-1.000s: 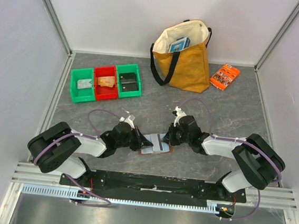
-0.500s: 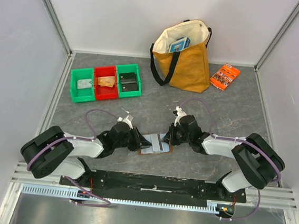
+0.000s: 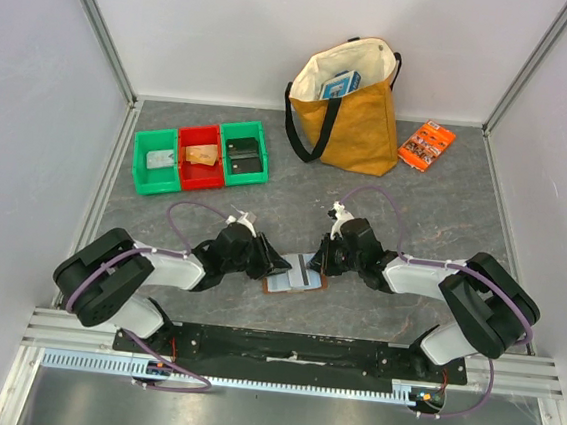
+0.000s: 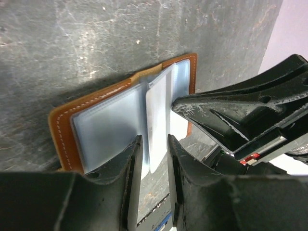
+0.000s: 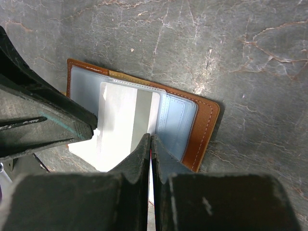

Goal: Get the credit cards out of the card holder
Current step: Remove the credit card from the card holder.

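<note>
A brown card holder lies open and flat on the grey stone-patterned bench, its pale grey-blue pockets facing up. The left claw is at the holder's left side. It sits low over the bench with its fingers apart. A pale card with a grey stripe juts past the holder's edge, and its end lies in the gap between those fingers. The right claw is at the holder's right side with its tips pressed together against the edge of the pale card and pockets. I cannot tell whether anything thin is pinched between them. Well beyond the holder to the left stand three small bins, two green and one red. Beyond it to the right stands a mustard tote bag, with an orange packet further right.
</note>
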Robot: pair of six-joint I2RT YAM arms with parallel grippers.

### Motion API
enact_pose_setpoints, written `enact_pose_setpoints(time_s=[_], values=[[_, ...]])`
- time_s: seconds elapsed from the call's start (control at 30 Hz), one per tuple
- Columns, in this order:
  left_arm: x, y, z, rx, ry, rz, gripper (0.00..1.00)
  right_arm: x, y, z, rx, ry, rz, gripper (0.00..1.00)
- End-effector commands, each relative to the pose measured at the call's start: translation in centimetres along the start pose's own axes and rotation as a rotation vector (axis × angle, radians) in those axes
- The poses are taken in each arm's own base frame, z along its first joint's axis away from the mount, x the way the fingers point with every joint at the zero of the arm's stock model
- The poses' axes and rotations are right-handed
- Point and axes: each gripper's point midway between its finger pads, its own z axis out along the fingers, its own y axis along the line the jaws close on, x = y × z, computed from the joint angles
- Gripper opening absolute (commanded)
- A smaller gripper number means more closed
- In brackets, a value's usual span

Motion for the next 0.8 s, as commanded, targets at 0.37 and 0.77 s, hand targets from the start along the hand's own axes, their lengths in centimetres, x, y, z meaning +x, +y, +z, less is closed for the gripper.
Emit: enact_pose_setpoints(time_s=[0.37,0.77], values=[[-0.1,-0.9,1.2,0.051,0.046,0.049,0.29,3.7,-2.9,-0.2,0.098,0.118,0.014,0.07],[0.1,-0.7,0.8,0.082,0.037,0.023,0.07,3.7,-2.9,-0.2,0.1,0.117,0.018,0.08]])
